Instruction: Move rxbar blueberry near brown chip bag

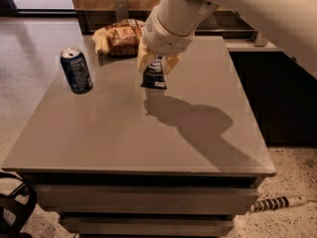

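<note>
The rxbar blueberry (154, 76), a small dark navy bar with white text, hangs upright in my gripper (157, 66), lifted above the table (163, 128). The gripper's yellowish fingers are shut on its top end. The brown chip bag (120, 36), puffy with pale ends, lies at the table's far edge, just behind and left of the gripper. My white arm comes in from the upper right and hides part of the bag's right end.
An upright blue soda can (76, 70) stands at the table's left side. A dark cabinet (277, 83) is to the right. A power strip (277, 203) lies on the floor at lower right.
</note>
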